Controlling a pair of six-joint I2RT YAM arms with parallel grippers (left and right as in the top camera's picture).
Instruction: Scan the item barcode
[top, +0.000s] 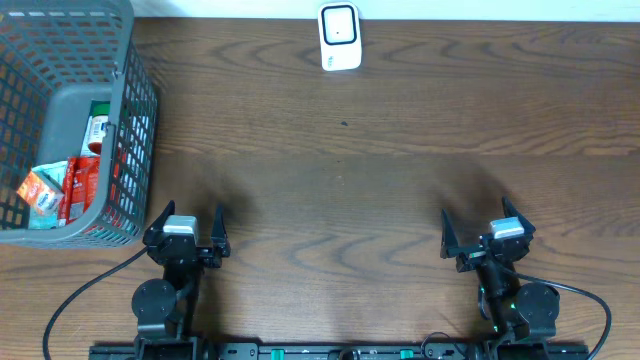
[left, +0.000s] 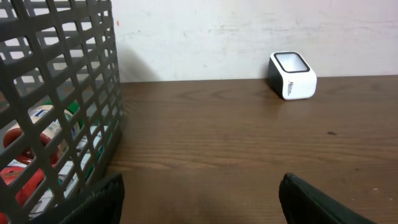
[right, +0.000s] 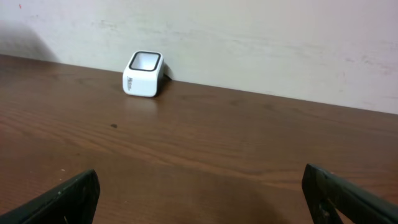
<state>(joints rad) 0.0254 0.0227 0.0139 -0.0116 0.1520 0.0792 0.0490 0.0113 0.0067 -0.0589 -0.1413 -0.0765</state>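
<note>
Both pairs of jaws wide, empty.

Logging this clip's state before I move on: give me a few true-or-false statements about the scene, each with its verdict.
1. The white barcode scanner stands at the far edge of the table. True.
2. The left gripper holds a packet. False: it is open and empty.
3. The packets lie inside the grey basket. True.
4. The basket sits on the right arm's side. False: it is on the left arm's side, beside the left gripper.
5. The right gripper is open with nothing in it. True.
</note>
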